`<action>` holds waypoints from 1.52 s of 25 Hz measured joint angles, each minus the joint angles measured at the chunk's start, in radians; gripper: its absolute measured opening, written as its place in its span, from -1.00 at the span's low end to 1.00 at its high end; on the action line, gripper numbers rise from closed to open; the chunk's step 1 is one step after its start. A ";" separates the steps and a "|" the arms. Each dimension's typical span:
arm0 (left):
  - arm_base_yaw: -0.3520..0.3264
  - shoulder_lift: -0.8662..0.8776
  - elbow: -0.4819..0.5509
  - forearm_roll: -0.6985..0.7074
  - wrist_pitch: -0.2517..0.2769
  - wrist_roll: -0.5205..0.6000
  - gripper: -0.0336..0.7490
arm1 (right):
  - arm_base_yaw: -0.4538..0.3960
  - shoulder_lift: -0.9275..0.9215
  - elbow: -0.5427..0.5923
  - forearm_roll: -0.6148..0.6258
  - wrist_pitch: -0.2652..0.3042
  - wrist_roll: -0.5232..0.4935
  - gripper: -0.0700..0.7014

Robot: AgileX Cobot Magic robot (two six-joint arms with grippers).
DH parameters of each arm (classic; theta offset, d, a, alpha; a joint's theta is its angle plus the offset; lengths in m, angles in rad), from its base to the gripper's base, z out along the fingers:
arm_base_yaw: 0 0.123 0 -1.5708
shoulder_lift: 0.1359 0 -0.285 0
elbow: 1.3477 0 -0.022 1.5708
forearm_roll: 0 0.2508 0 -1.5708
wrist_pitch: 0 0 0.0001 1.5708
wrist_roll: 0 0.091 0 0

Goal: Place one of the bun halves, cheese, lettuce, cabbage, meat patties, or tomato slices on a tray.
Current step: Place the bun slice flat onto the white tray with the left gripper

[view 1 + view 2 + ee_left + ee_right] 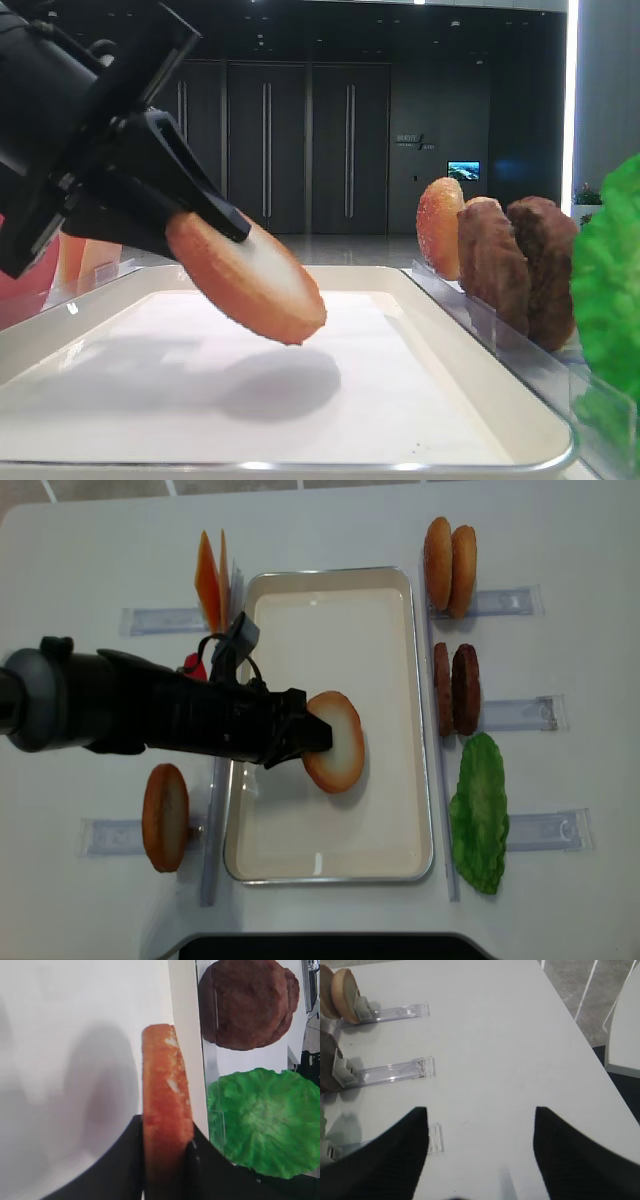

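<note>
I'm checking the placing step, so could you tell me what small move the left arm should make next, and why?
Probably lower a little further, then open. The left gripper is shut on the bun half, which hangs tilted above the tray, its shadow on the liner showing a gap beneath. Releasing from there might let it bounce or roll, so I would set it down first.

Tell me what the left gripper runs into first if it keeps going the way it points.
Probably the tray: its right rim lies beyond the bun half held in the left gripper, with the meat patties just past it. The downward tilt may bring the liner first.
</note>
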State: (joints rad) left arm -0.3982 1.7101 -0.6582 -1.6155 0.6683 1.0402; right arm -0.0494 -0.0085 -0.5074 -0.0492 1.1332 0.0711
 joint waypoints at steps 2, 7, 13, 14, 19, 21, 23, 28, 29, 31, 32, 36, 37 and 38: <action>0.000 0.011 0.000 -0.015 0.000 0.015 -0.56 | 0.000 0.000 0.000 0.000 0.000 0.000 0.31; 0.000 0.035 0.000 -0.037 0.000 0.060 -0.56 | 0.000 0.000 0.000 0.000 0.000 0.000 0.31; 0.000 0.060 0.000 -0.054 0.007 0.087 -0.56 | 0.000 0.000 0.000 0.000 0.000 0.000 0.31; 0.000 0.062 0.000 -0.054 0.008 0.088 -0.56 | 0.000 0.000 0.000 0.000 0.000 0.000 0.31; 0.000 0.068 0.000 -0.054 0.009 0.088 -0.52 | 0.000 0.000 0.000 0.000 0.000 0.000 0.31; 0.000 0.068 0.000 -0.054 0.009 0.084 -0.36 | 0.000 0.000 0.000 0.000 0.000 0.000 0.31; 0.000 0.068 0.000 -0.051 0.000 0.066 -0.11 | 0.000 0.000 0.000 0.000 0.000 0.000 0.31; 0.000 0.068 0.000 -0.018 -0.004 0.021 0.14 | 0.000 0.000 0.000 0.000 0.000 0.000 0.31; 0.000 0.068 0.000 -0.004 -0.004 0.009 0.15 | 0.000 0.000 0.000 0.000 0.000 0.000 0.31; 0.000 0.068 0.000 0.023 -0.004 -0.027 0.16 | 0.000 0.000 0.000 0.000 0.000 0.000 0.31; 0.000 0.068 0.000 0.036 -0.004 -0.042 0.17 | 0.000 0.000 0.000 0.000 0.000 0.000 0.31; 0.000 0.068 0.000 0.111 -0.004 -0.120 0.17 | 0.000 0.000 0.000 0.000 0.000 0.000 0.31; 0.000 0.068 0.000 0.132 -0.004 -0.137 0.17 | 0.000 0.000 0.000 0.000 0.000 0.000 0.31; 0.000 0.068 -0.002 0.151 -0.004 -0.162 0.18 | 0.000 0.000 0.000 0.000 0.000 0.000 0.31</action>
State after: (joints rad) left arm -0.3982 1.7776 -0.6602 -1.4647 0.6638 0.8781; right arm -0.0494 -0.0085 -0.5074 -0.0492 1.1332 0.0711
